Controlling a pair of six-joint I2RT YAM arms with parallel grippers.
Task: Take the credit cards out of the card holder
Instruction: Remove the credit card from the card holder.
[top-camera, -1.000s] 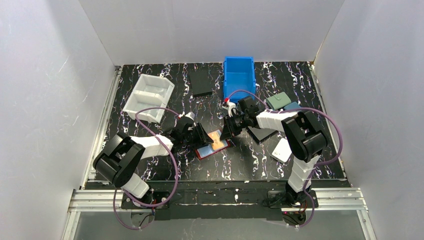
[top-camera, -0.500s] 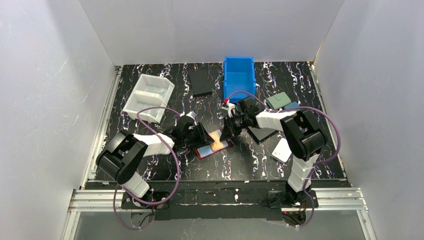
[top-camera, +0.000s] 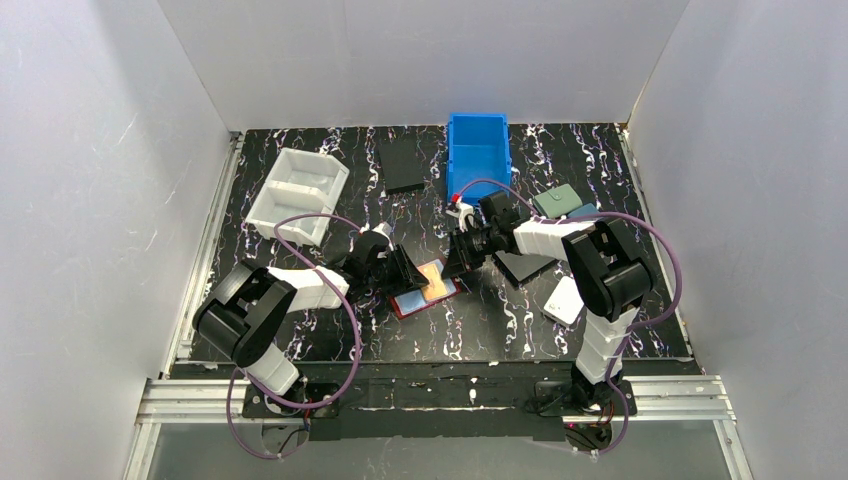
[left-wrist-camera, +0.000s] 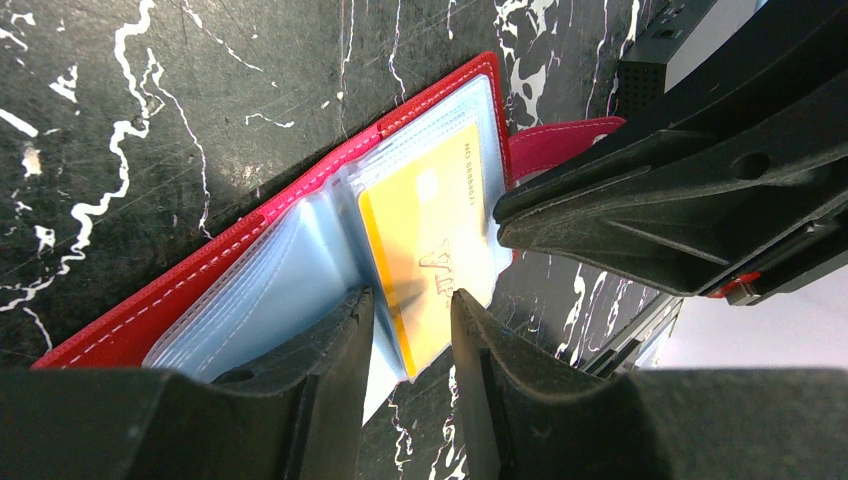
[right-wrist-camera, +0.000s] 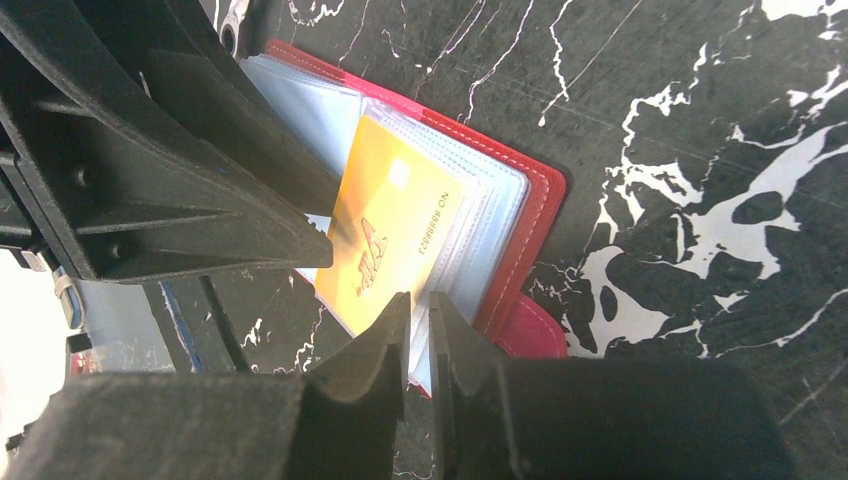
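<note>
One red stitched card holder (left-wrist-camera: 200, 275) (clear soft pockets), one glossy orange card (left-wrist-camera: 430, 240); left claw (left-wrist-camera: 410, 305) open astride it, right claw (right-wrist-camera: 420, 305) pinching the card holder.

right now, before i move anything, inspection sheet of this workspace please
surface: black tabletop with white veining
job's things: red bifold card holder lies open; orange plastic card among its clear pockets
clutter: white divided tray, blue plastic bin, two black flat cases, teal-green wallet, white wallet
grippers: left gripper open astride the card's corner; right gripper shut on the holder's pocket edges
cables: purple cable looped along each arm
surroundings: white walls, aluminium rail at near edge
</note>
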